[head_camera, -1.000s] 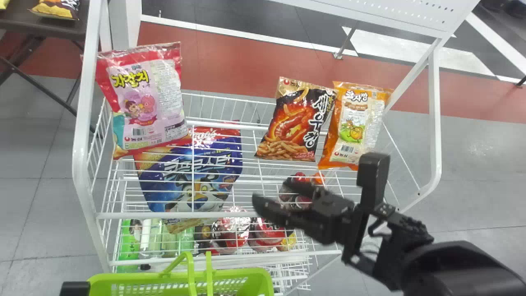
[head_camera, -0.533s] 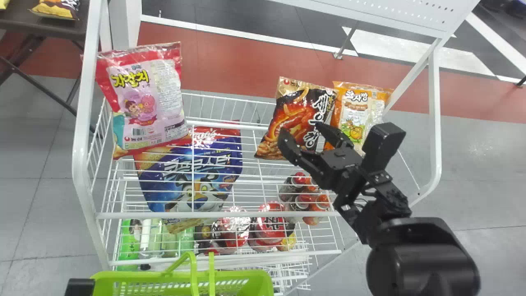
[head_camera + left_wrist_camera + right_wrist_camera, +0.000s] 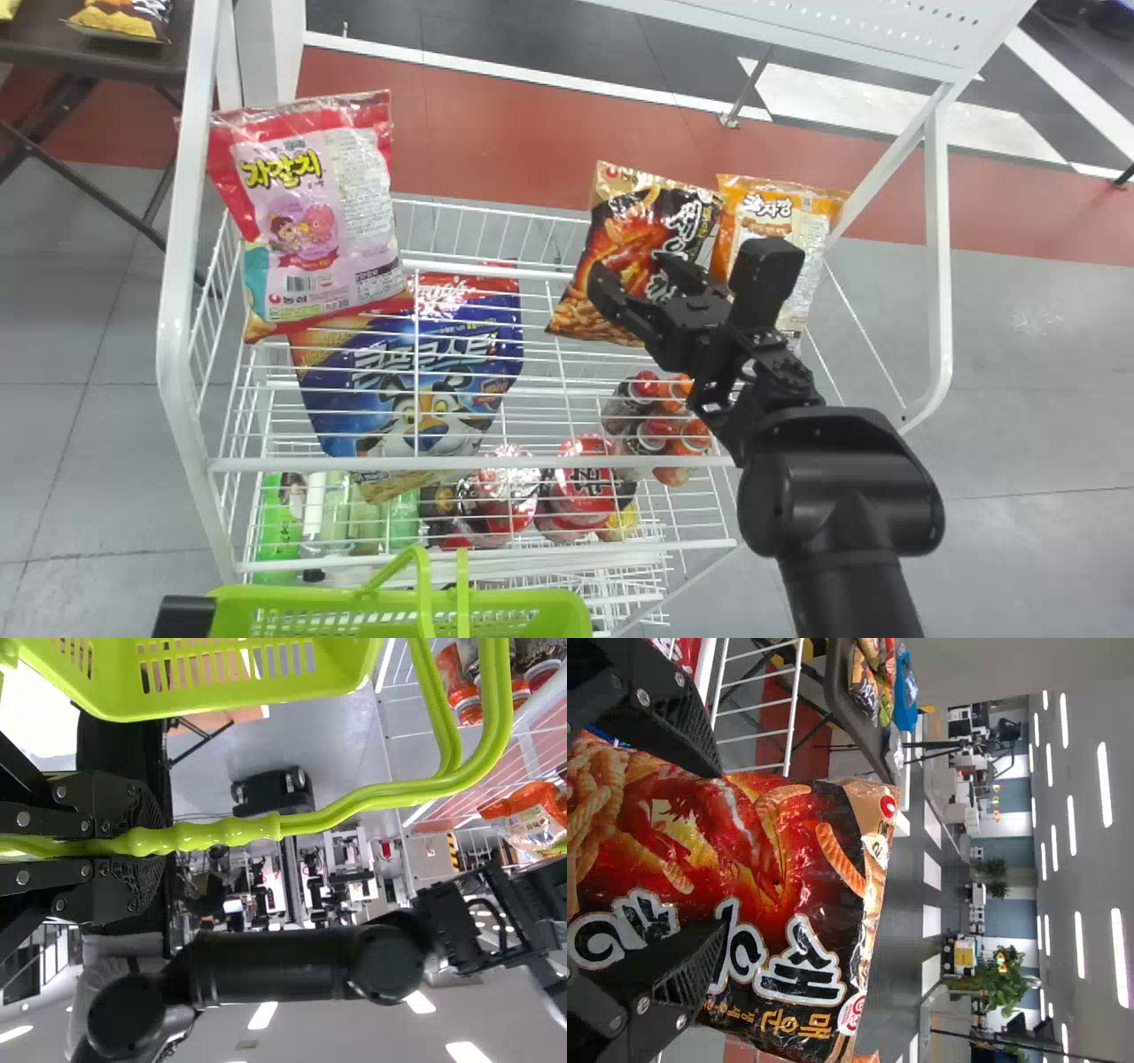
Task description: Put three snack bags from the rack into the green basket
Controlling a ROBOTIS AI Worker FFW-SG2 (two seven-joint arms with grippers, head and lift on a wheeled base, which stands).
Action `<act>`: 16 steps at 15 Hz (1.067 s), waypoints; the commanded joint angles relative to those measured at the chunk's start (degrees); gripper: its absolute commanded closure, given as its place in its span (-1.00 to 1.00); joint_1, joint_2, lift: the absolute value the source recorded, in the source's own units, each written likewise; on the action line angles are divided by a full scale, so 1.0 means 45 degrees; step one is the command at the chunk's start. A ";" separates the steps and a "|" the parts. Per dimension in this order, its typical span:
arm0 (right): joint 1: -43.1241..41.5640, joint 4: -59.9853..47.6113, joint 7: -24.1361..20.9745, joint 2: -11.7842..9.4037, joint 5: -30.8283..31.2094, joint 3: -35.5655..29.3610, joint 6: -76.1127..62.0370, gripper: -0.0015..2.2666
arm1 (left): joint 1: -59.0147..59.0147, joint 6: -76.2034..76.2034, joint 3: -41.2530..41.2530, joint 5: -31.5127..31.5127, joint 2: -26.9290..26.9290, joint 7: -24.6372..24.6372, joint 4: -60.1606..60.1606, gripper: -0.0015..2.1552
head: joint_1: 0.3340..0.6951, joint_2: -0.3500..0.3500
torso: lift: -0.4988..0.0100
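Nearest, at the bottom edge of the head view: green basket (image 3: 567, 611), its wall slotted. Left gripper (image 3: 184, 616) beside it, fingers clamped on the basket handle (image 3: 230, 833).

Beyond the basket, white wire rack (image 3: 354, 463), tiered. Lower level holds a green bottle (image 3: 280, 527), red tubs (image 3: 580, 478) and a group of containers with red and orange caps (image 3: 656, 434). A blue bag (image 3: 483, 354) lies behind the front wires, toward the left.

Right gripper (image 3: 632, 264) is at the black snack bag (image 3: 620, 213), fingers apart, the bag between them in the right wrist view; contact cannot be confirmed. This bag is on the rack's right side, an orange snack bag (image 3: 815, 239) just to its right. A pink-and-red snack bag (image 3: 301, 221) is at the rack's left end, overlapping the blue bag in the head view.

Surface underfoot: grey floor (image 3: 1019, 354) crossed by a red band (image 3: 496, 133), white lines and dark tiles past it. Dark table (image 3: 115, 58) at the far left carries further bags (image 3: 115, 22). Farther off, the room has green plants (image 3: 1001, 983) and ceiling strip lights (image 3: 1119, 957).
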 commanded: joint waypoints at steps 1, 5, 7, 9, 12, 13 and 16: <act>-0.0129 -0.0196 0.0572 -0.0037 -0.1265 -0.0407 0.1586 0.89 | -0.0010 0.0020 -0.0020 -0.0015 0.0006 0.0022 0.0026 0.90 | 1.00 -1.00 | 0.96; 0.0945 -0.2071 0.0650 -0.0017 -0.1363 -0.0446 0.1469 0.96 | -0.0088 0.0020 -0.0118 -0.0054 0.0006 0.0041 0.0026 0.90 | 1.00 -1.00 | 0.96; 0.1277 -0.2579 0.0728 -0.0037 -0.1617 -0.0837 0.1898 0.96 | -0.0069 0.0059 -0.0118 -0.0074 0.0025 0.0041 0.0026 0.90 | 1.00 -1.00 | 0.96; 0.1531 -0.3067 0.1294 -0.0095 -0.2261 -0.1345 0.3227 0.96 | -0.0029 0.0098 -0.0118 -0.0054 0.0045 0.0041 -0.0052 0.90 | 1.00 -1.00 | 0.96; 0.2937 -0.5196 0.1490 -0.0193 -0.2847 -0.1775 0.3813 0.96 | -0.0010 0.0176 -0.0157 -0.0054 0.0045 0.0061 -0.0111 0.90 | 1.00 -1.00 | 0.96; 0.3445 -0.6192 0.1646 -0.0251 -0.3374 -0.2165 0.4516 0.96 | -0.0010 0.0176 -0.0176 -0.0054 0.0045 0.0061 -0.0111 0.90 | 1.00 -1.00 | 0.96; 0.4519 -0.9025 0.2193 -0.0251 -0.4937 -0.3767 0.8109 0.96 | -0.0010 0.0176 -0.0274 -0.0054 0.0045 0.0119 -0.0130 0.90 | 1.00 -1.00 | 0.96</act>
